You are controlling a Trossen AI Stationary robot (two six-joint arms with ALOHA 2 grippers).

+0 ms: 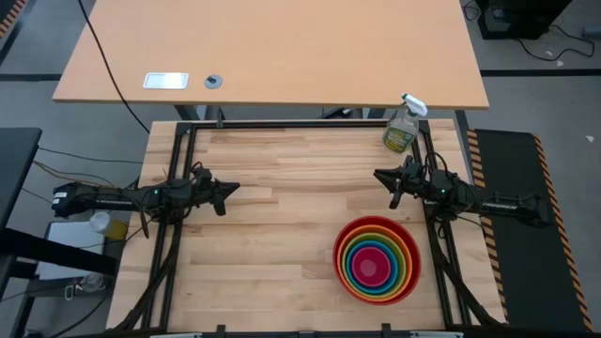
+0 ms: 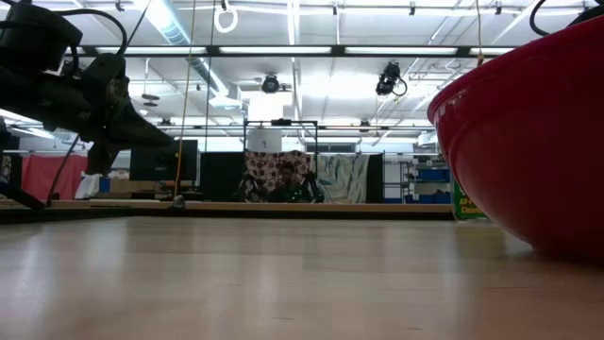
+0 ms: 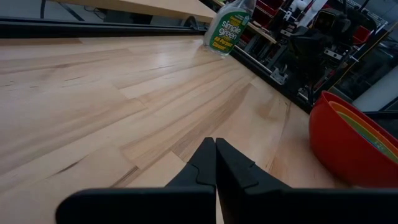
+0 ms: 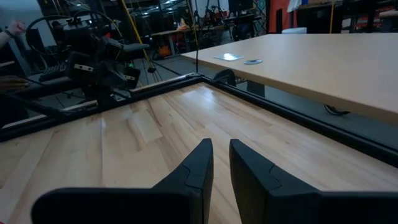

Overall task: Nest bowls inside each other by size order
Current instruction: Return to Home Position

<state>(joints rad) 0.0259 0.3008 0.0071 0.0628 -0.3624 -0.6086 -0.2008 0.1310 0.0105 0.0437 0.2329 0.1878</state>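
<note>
The six bowls stand nested at the table's near right. The red one is outermost and rests on the table. Orange, yellow, green and blue rings follow inward, with the pink one in the middle. The red bowl also shows in the low view and in the left wrist view. My left gripper hangs shut and empty over the table's left side. My right gripper hangs over the right side, beyond the bowls. Its fingers stand a narrow gap apart, and it holds nothing.
A clear spray bottle with a green label stands at the table's far right corner, and it also shows in the left wrist view. A black frame rail runs along the far edge. Bare wood lies between the arms.
</note>
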